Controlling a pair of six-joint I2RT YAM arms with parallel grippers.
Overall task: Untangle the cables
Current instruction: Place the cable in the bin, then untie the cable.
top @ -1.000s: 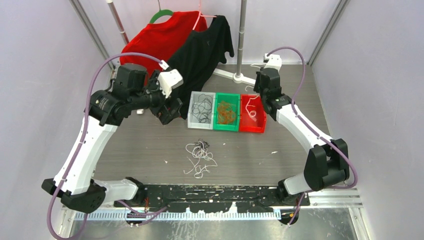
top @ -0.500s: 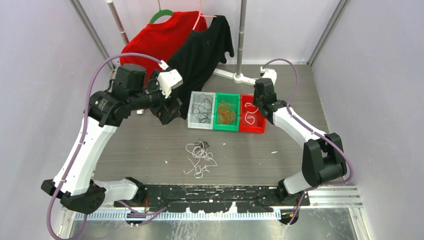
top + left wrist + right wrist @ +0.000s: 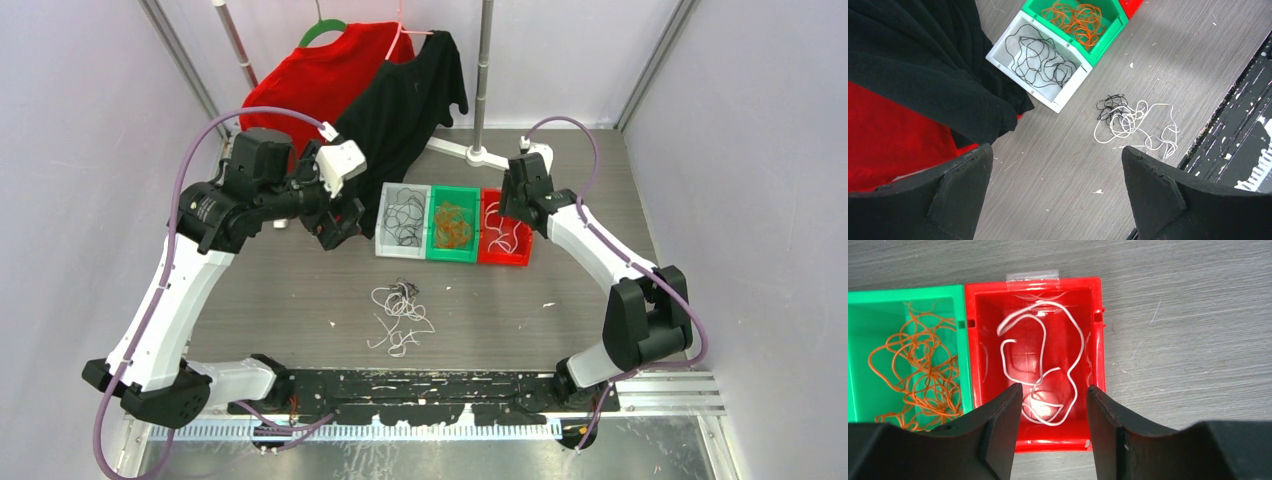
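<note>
The right fingers hung parted and empty just above the red bin, where a loose white cable lay on its floor, beside the green bin of orange cables. The left fingers were spread wide with nothing between them, above the table near the white bin of black cables. A tangle of white and black cables lay on the table in front of the bins, untouched by either arm.

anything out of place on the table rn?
Yes: a mixed knot of white and black cables lies loose on the table, nearer the arms than the three bins, which each hold one colour. Nothing looks damaged.
</note>
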